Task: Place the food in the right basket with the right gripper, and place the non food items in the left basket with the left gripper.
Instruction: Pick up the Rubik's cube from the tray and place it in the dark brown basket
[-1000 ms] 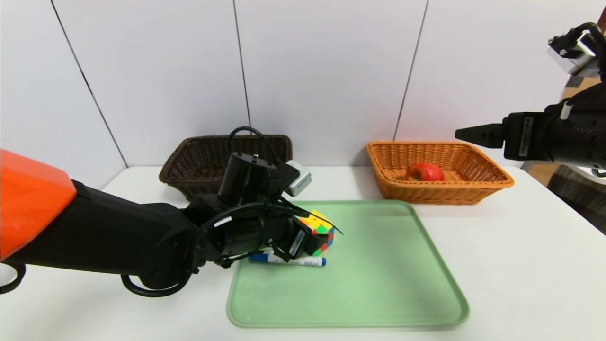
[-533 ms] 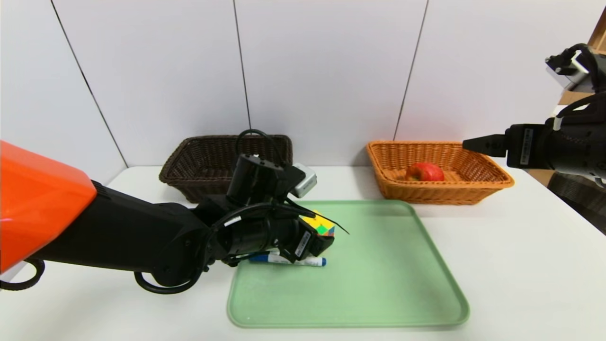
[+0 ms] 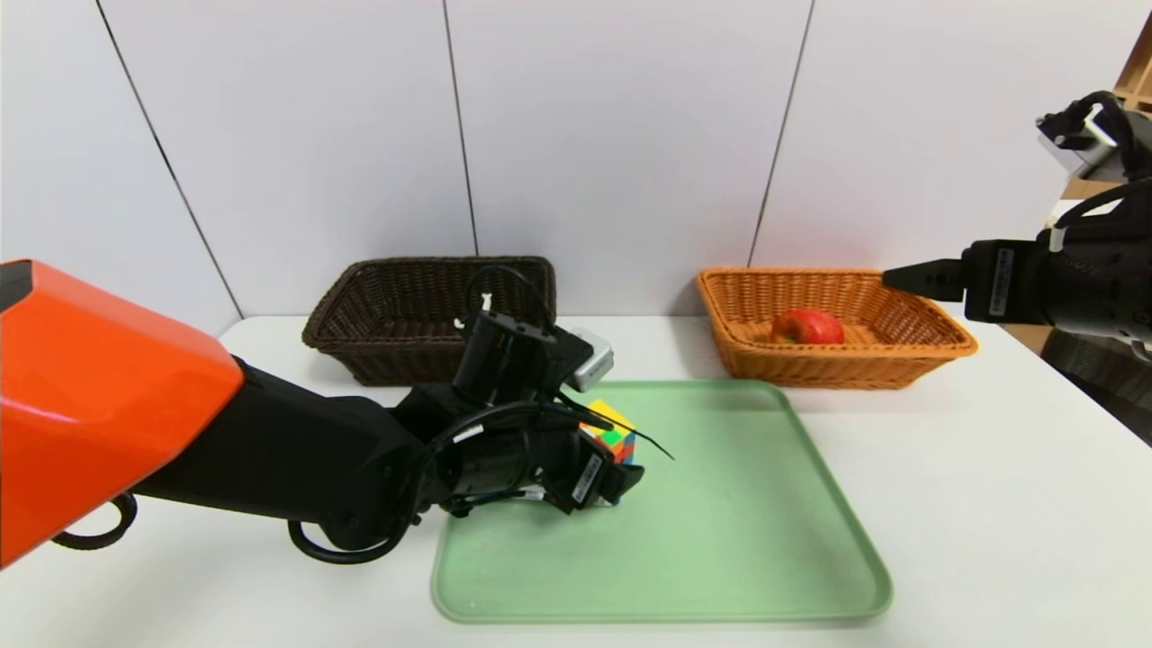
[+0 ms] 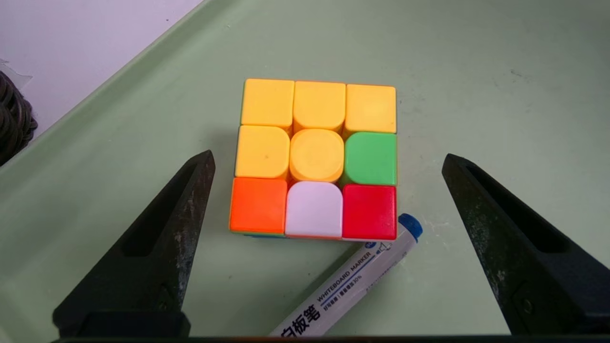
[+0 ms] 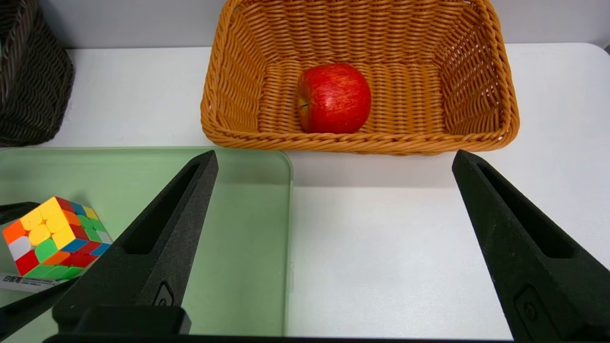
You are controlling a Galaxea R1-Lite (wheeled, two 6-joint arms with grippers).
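Note:
A multicoloured puzzle cube (image 3: pixel 613 431) sits on the green tray (image 3: pixel 720 540), with a white whiteboard marker (image 4: pixel 352 281) with a blue end lying against its near corner. My left gripper (image 3: pixel 621 477) hovers open just over them. In the left wrist view the cube (image 4: pixel 317 157) lies between and slightly beyond the two spread fingers of the left gripper (image 4: pixel 328 156), touching neither. A red apple (image 3: pixel 807 326) rests in the orange right basket (image 3: pixel 936 346). My right gripper (image 3: pixel 886 277) hangs open and empty in the air beside that basket. The dark brown left basket (image 3: pixel 360 315) stands behind the left arm.
The baskets stand at the back of the white table against the wall, with the tray in front between them. From the right wrist the apple (image 5: pixel 334 97), orange basket (image 5: pixel 505 95), tray corner (image 5: pixel 238 214) and cube (image 5: pixel 55 238) all show.
My left arm has pushed forward and to the right over the cube, now covering the marker in the head view. The right arm has drawn back slightly to the right and lowered a little.

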